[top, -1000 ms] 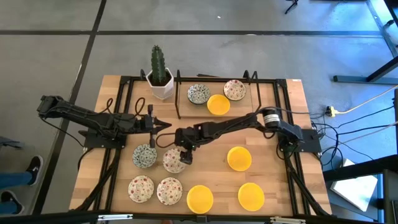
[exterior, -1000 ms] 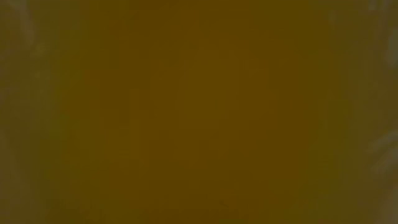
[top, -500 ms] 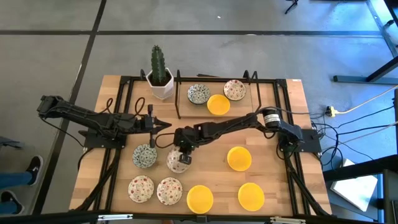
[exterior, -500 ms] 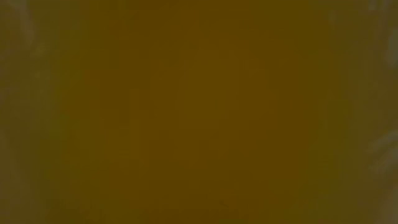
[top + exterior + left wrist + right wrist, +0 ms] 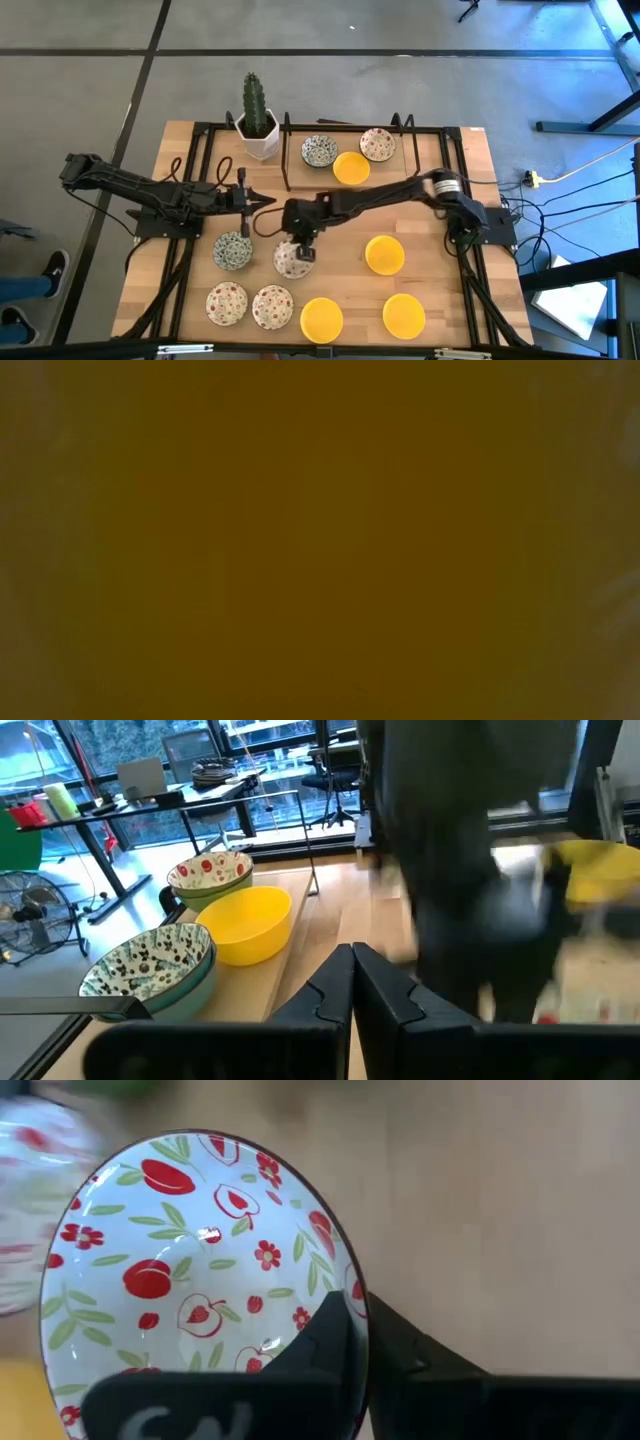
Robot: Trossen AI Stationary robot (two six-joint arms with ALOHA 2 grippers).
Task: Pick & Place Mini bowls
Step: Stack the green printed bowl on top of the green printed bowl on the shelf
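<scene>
My right gripper is shut on a white mini bowl with red fruit and green leaves, which shows at the table's middle. My left gripper waits shut just left of the right arm, holding nothing. A blue-green mini bowl sits to the left of the held one. Two red-speckled bowls and three yellow ones rest on the wood. The low view is a dull yellow-brown blank. My right gripper pinches the bowl's rim on the side toward the table's back, with one finger inside the bowl and the other outside. The fingers slant down from the right. The bowl hangs tilted, its inside toward the wrist, slightly off the table.
A black rack at the back holds a blue-green bowl, a yellow one and a red-patterned one. A cactus in a white pot stands at the back left. Black frame rails run along both sides.
My right gripper has shut on the red-patterned bowl's rim, then risen and rolled a little. The bowl has come up off the wood, tipped, and shifted slightly toward the table's right.
</scene>
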